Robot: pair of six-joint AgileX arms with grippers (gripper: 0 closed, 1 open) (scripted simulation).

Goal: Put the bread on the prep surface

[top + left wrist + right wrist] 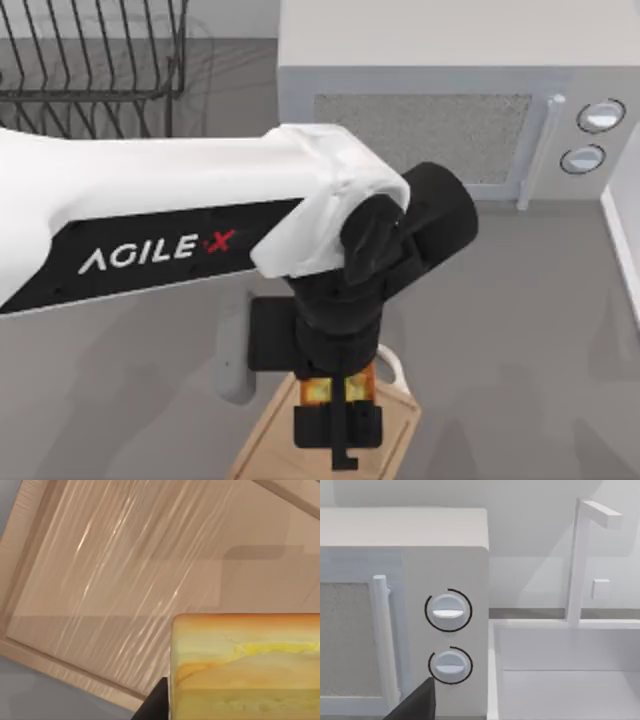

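1. My left arm reaches across the top view from the left side, and on its black panel I can read the white word "AGILE" followed by a red "X".
2. The left gripper (338, 425) hangs over the near part of the table, directly above the cutting board (268, 450), pointing down.
3. The claw is closed on the bread (322, 388): in the top view the orange-yellow piece sits between the two black fingers (312, 425).
4. In the left wrist view the bread (245, 665) is very close to the camera, with a golden-brown band on top and paler yellow layers under it, and a black finger (156, 704) touches its side.
5. Behind the bread in this view I see the light tan cutting board (100, 580) with its raised rim; I cannot tell if the bread touches the wood or is just above it.
6. The white loop handle (392, 368) of the board is just beside the gripper, on its right.
7. A white microwave (440, 110) stands at the far side, with two round knobs (600, 116) at its right; I read no writing on it.
8. A dark wire rack (95, 65) is at the far left.
9. The right wrist view looks at the microwave knobs (448, 611), a white sink (565, 670) and a white faucet (580, 560); for the right gripper I cannot tell the state.
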